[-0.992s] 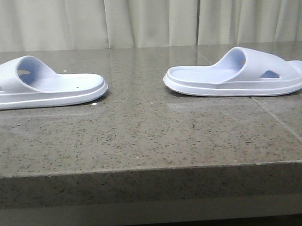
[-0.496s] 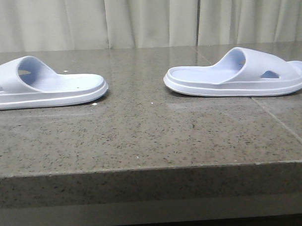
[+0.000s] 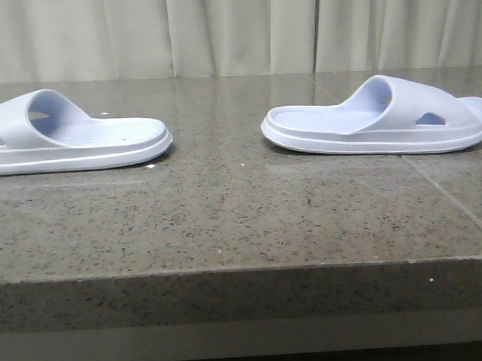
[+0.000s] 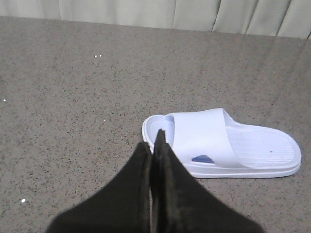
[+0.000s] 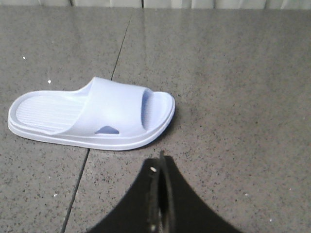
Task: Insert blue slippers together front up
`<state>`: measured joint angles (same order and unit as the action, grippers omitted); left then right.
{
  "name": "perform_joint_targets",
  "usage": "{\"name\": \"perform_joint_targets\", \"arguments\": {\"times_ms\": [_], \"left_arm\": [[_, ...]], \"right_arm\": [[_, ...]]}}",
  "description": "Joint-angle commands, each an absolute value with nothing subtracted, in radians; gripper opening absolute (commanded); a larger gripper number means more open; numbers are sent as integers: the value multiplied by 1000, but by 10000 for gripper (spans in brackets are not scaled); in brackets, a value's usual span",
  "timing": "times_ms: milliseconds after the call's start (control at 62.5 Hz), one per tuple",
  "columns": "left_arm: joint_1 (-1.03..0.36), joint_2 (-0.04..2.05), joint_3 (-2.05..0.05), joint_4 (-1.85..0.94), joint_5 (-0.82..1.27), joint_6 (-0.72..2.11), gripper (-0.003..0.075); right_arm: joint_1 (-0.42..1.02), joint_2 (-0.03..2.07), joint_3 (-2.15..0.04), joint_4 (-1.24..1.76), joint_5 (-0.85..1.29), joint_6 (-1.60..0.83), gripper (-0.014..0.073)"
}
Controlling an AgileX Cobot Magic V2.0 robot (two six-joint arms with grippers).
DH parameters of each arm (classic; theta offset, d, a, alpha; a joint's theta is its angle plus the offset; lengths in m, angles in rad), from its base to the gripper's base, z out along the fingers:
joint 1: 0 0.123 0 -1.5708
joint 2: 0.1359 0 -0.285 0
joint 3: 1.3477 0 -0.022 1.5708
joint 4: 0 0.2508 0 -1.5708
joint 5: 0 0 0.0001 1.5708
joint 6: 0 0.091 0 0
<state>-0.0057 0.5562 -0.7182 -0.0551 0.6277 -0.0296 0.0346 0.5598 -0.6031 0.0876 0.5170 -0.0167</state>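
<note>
Two pale blue slippers lie flat, soles down, on the speckled stone table, heels turned toward each other. One slipper is at the left, partly cut by the frame edge; the other slipper is at the right. In the left wrist view my left gripper is shut and empty, its tips just short of the toe end of the left slipper. In the right wrist view my right gripper is shut and empty, a little short of the right slipper. Neither arm shows in the front view.
The table's front edge runs across the lower front view. A tile seam crosses the table under the right slipper. Pale curtains hang behind the table.
</note>
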Motion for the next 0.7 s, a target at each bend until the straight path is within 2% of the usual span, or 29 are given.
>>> {"name": "perform_joint_targets", "arguments": {"times_ms": [0,480,576,688], "left_arm": [[-12,588,-751,-65,560,-30,-20],[-12,661,-751,-52,608,-30,-14],[-12,665,-751,-36,621,-30,63],[-12,665,-751,-29,621,-30,263]], "right_arm": [[28,603,-631,76,474,-18,-68],[28,661,-631,76,551,-18,-47],[28,661,-631,75,564,-18,87],[28,661,-631,75,573,-18,333]]}}
